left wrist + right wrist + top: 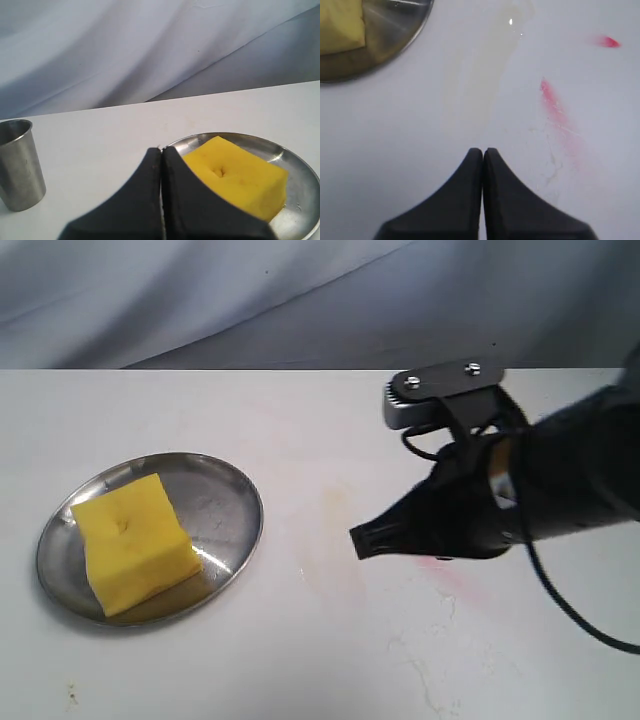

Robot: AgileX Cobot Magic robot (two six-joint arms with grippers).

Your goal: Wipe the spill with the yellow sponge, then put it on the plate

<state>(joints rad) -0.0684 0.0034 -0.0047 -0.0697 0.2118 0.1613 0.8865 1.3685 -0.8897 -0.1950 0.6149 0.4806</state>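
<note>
The yellow sponge (135, 543) lies on the silver plate (232, 502) at the left of the table; the left wrist view shows the sponge (237, 176) and the plate (300, 172) too. A faint yellowish smear of the spill (485, 65) stretches across the white table between the plate (395, 37) and my right gripper (483, 151); it shows dimly in the exterior view (335, 502). My right gripper (362, 541) hovers right of the plate, shut on nothing. My left gripper (161, 150) is shut and empty, held well above the table; it is outside the exterior view.
A metal cup (17, 165) stands on the table beyond the left gripper. Thin red streaks (560, 117) mark the table near the right gripper. Grey cloth (300, 300) hangs behind the table's far edge.
</note>
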